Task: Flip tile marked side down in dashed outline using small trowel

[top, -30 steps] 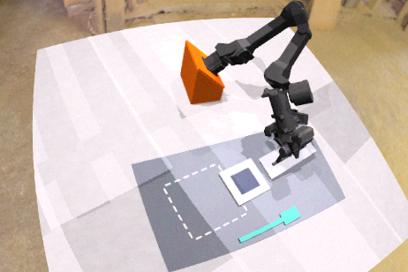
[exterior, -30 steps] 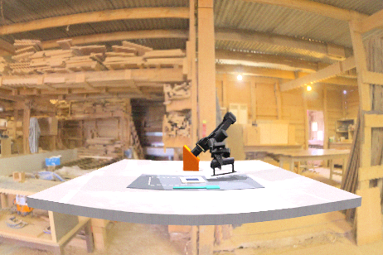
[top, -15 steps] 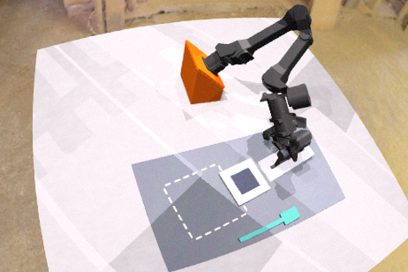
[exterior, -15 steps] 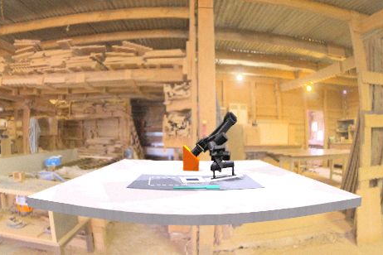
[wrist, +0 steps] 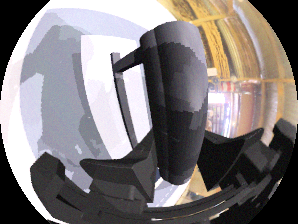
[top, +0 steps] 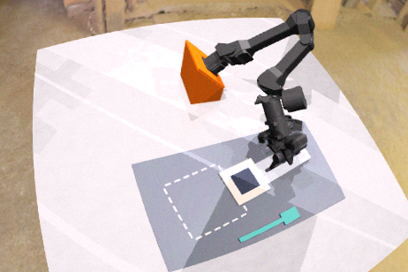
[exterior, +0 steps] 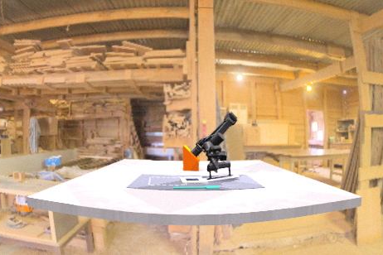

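My gripper [top: 289, 143] [exterior: 218, 162] [wrist: 169, 128] is shut on the thick dark handle of the trowel [top: 283, 172] [exterior: 220, 166] [wrist: 175, 100]. Its wide white blade is low over the mat, sloping down toward the tile, its front edge at or very near the tile's right edge; whether it is under the tile I cannot tell. The white tile [top: 224, 175] [exterior: 184, 180] lies with its dark square mark up, at the right side of the dashed outline [top: 165, 190], hiding part of that side. The grey mat [top: 150, 185] [exterior: 141, 182] lies beneath.
A teal spatula-like tool [top: 290, 215] [exterior: 195, 187] lies on the mat near its front edge, in front of the tile. The orange wedge-shaped stand [top: 199, 84] [exterior: 191, 161] carries the arm's base behind the mat, on the white table [top: 84, 132] [exterior: 112, 199].
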`<state>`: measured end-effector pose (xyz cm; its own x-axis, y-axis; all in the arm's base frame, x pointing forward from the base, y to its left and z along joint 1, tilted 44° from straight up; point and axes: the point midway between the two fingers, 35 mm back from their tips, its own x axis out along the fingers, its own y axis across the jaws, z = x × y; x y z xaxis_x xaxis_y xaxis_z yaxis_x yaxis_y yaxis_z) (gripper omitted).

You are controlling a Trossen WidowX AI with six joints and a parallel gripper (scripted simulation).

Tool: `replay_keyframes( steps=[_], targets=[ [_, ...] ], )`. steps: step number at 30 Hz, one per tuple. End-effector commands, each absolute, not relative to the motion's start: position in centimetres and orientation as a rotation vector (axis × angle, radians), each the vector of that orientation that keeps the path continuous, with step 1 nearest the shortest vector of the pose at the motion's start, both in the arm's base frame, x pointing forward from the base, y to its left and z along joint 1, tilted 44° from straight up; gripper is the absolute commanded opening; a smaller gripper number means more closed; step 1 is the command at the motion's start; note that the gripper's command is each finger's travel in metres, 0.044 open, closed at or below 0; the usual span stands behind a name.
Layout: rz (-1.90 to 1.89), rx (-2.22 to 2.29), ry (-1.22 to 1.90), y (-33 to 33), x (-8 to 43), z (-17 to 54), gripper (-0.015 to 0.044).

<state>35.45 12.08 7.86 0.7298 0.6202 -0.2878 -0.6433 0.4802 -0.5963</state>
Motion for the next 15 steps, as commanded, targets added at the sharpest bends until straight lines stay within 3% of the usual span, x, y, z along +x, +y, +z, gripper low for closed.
replay_keyframes(
  steps=[1,15],
  targets=[
    [0.766,-0.742,0.038,11.5,35.7,7.3,0.0],
    [0.766,-0.743,0.037,9.8,36.1,5.8,0.0]
  ],
)
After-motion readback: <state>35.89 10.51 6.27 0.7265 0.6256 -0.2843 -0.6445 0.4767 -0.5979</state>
